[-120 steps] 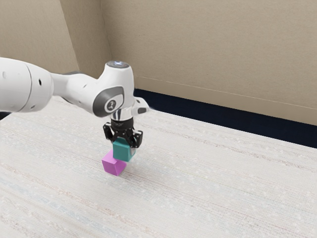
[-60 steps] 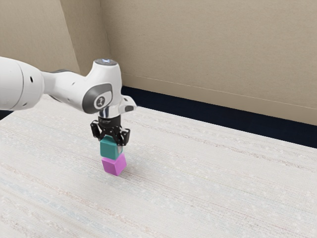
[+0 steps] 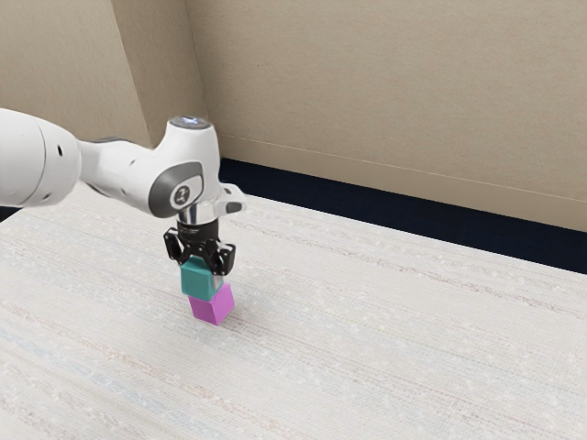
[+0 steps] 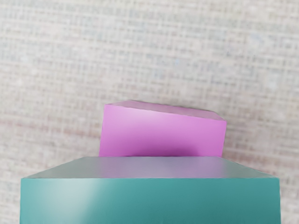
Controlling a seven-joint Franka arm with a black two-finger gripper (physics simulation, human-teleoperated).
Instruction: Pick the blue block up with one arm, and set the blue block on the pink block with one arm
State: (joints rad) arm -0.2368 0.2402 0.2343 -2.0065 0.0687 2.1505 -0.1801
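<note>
A teal-blue block (image 3: 199, 280) is held between the black fingers of my gripper (image 3: 199, 267), which is shut on it. It sits directly above the pink block (image 3: 213, 303), touching or nearly touching its top, shifted slightly toward the exterior view's left. In the wrist view the blue block (image 4: 149, 191) lies just under my hand, and the pink block (image 4: 161, 133) shows beyond it on the pale table.
The light woodgrain table (image 3: 385, 348) stretches wide around the blocks. A beige wall with a dark base strip (image 3: 413, 215) runs behind the table's far edge.
My hand has carried the blue block toward the exterior view's left, over the pink block.
</note>
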